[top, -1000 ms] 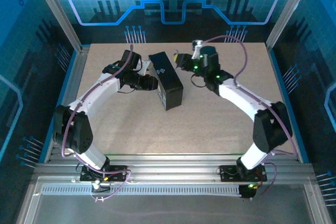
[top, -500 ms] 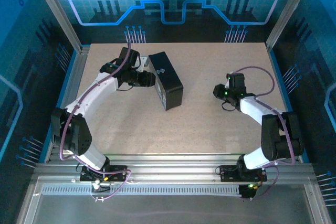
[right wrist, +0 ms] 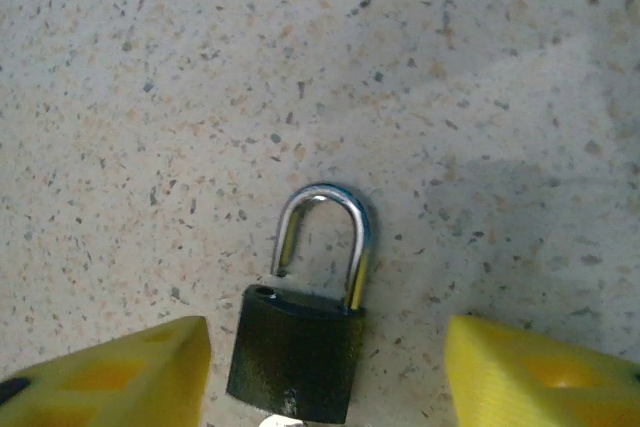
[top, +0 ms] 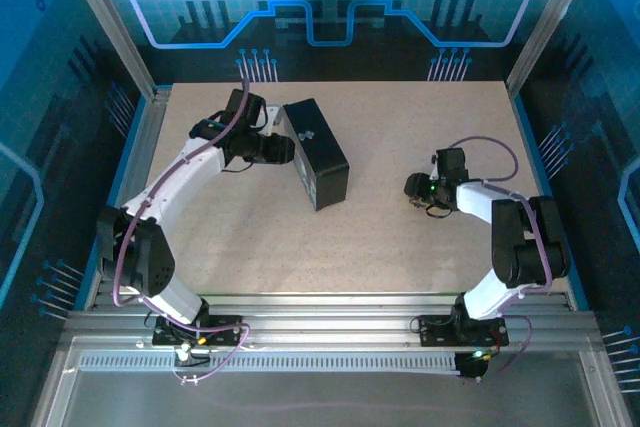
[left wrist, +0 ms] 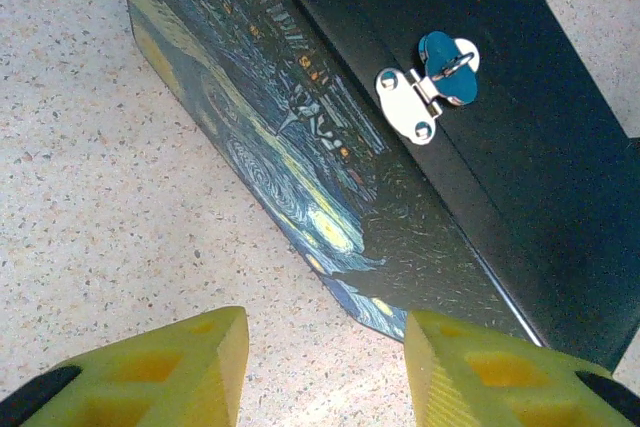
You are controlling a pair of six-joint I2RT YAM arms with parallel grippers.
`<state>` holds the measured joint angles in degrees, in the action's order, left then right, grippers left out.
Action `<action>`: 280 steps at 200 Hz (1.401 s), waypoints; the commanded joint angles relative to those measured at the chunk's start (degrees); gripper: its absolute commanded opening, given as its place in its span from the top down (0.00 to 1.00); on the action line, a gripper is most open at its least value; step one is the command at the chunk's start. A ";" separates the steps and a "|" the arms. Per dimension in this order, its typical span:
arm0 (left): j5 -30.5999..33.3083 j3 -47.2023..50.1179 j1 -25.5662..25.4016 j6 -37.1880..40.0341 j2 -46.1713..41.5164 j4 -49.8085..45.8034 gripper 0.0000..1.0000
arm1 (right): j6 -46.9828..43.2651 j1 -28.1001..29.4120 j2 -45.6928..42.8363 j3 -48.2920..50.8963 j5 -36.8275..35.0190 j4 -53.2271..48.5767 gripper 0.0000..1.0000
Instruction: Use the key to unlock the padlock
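the padlock (right wrist: pixel 295 352) lies flat on the speckled counter (right wrist: pixel 450 97), seen from the right wrist camera. its body is dark and its silver shackle (right wrist: pixel 325 222) points away from the camera. the shackle's right leg sits in the body; the left leg ends just clear of its hole. the right fingers (right wrist: pixel 110 372) are yellow and spread wide, one on each side of the padlock, touching it on neither side. a small pale bit (right wrist: pixel 275 421) shows at the lower edge of the padlock's body, too little of it to tell what it is.

from above, the right arm (top: pixel 480 197) is folded back over the right half of the counter, well apart from the dark box (top: pixel 318 152). the left arm (top: pixel 180 172) reaches to the box's left side.

in the left wrist view, the left fingers (left wrist: pixel 160 362) stand apart, holding nothing, with bare counter between them. just beyond them is the box, with a swirling blue and yellow painting on its side. a silver latch (left wrist: pixel 425 92) sits on its dark top face.
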<state>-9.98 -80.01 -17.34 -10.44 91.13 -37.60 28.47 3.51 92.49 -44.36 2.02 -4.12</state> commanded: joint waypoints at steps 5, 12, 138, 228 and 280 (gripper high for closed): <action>2.01 -1.90 0.55 0.29 -2.36 -0.95 0.53 | -1.69 -0.62 -2.31 -2.74 0.49 -2.90 0.11; 2.14 -2.07 0.69 0.07 -2.36 -1.08 0.52 | -2.29 -0.60 -3.60 -2.82 0.47 -3.02 0.00; 13.88 -3.53 1.79 -0.02 -2.52 1.17 0.01 | -17.84 21.52 -12.46 -22.87 5.78 -12.35 0.00; 21.76 -1.85 5.19 -2.66 -6.27 5.26 0.01 | -21.01 32.98 4.28 -41.12 -2.35 -22.30 0.00; 21.18 -4.88 5.40 -2.39 -5.06 0.49 0.01 | -20.46 35.19 9.19 -46.15 -7.15 -26.35 0.00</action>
<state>10.96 -83.22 -12.32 -12.12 86.72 -35.62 8.49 37.41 99.70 -87.07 -1.56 -26.61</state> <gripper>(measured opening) 0.990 0.998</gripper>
